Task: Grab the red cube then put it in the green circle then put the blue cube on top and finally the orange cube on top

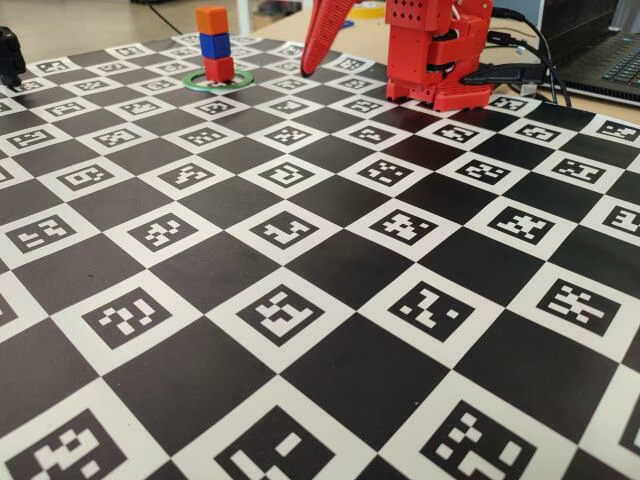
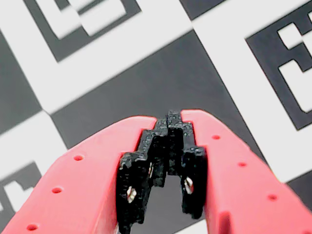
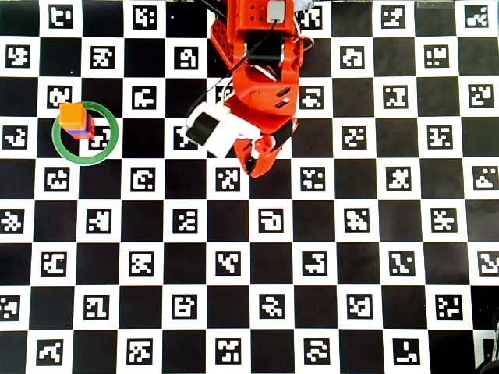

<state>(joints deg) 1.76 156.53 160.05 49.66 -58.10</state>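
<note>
Red arm [image 3: 261, 74], black-padded claw [image 2: 168, 127], black cables

- From overhead we see little of the red cube [image 3: 89, 125] and the blue cube [image 3: 78, 132]: the orange cube [image 3: 72, 115] covers most of both.
- In the fixed view the arm [image 1: 435, 50] is cut off by the top edge (its gripper [image 1: 308, 66] tip shows).
- In the wrist view the checkered mat [image 2: 146, 73] is sharp.

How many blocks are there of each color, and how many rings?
Red cube: 1
Blue cube: 1
Orange cube: 1
Green circle: 1
Total: 4 things, with the three cubes stacked inside the ring.
</note>
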